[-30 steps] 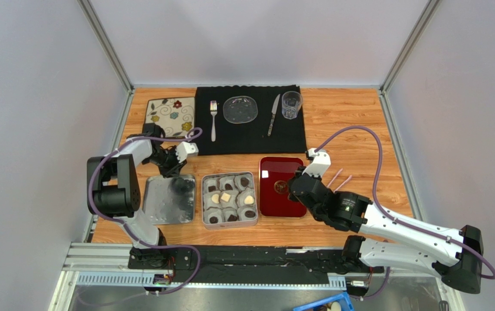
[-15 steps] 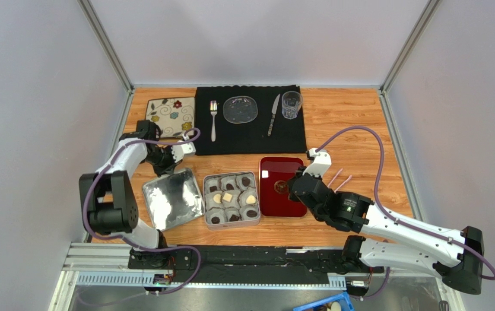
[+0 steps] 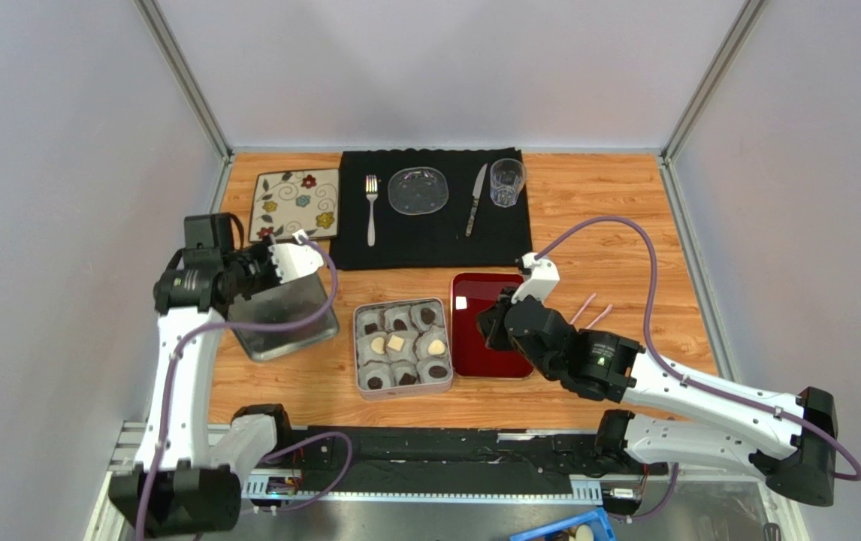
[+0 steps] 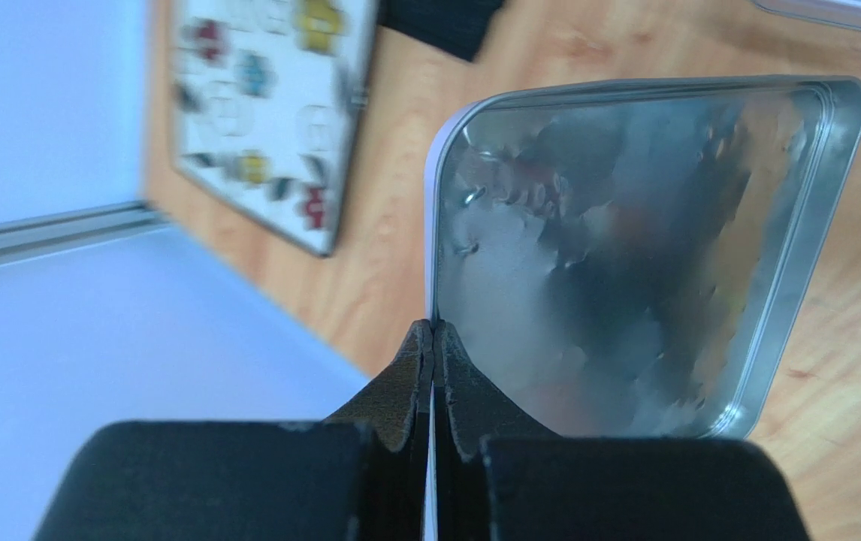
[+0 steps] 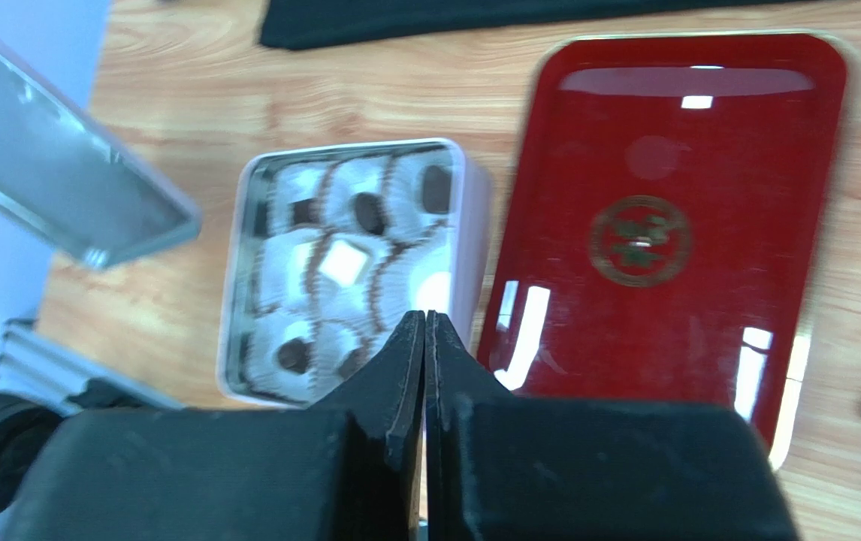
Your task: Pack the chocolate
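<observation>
Nothing legible is showing in any view: no text, numbers or brand marks. The closest thing is a round gold emblem (image 5: 638, 239) sitting mid-way on the red tray (image 5: 740, 135). It is reading as a blurred crest only, with no characters resolving. The patterned mat (image 3: 297, 201) at the far left of the bench is showing flower and swirl drawings, no lettering.
</observation>
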`<state>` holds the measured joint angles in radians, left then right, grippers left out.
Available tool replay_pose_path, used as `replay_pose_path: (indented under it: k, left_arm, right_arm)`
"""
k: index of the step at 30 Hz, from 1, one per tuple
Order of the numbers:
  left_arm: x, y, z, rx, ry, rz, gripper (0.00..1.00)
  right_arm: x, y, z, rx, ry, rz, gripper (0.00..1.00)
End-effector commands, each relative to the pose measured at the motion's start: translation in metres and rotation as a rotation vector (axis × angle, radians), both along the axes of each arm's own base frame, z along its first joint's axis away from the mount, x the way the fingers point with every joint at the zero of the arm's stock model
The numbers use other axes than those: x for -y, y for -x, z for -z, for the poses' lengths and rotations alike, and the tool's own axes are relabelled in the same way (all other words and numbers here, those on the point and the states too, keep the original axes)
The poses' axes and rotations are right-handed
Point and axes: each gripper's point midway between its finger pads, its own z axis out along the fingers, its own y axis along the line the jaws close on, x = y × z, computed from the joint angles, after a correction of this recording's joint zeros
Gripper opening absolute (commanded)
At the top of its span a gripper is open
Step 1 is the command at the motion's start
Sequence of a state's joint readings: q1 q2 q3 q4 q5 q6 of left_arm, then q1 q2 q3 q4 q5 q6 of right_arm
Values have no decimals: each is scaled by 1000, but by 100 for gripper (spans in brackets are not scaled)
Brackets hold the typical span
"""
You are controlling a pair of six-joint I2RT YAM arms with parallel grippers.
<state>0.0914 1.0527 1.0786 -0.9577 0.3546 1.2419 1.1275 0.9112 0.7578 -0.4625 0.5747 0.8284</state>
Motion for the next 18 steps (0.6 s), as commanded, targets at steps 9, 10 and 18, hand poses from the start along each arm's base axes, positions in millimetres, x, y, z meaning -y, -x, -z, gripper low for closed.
replay_pose_path:
  k: [9,10,18]
  left_arm:
    - [19,30,-174,923,-7,62,0]
    - [20,34,-181,971,-9,69,0]
    - [44,82,-251,1412,-111,230,0]
  right_arm:
    - [-89,30,-81,-146,-443,-234,44]
    - [-95,36,-85,-176,-482,-268,50]
    - [-141,39,-144,-412,-945,-417,64]
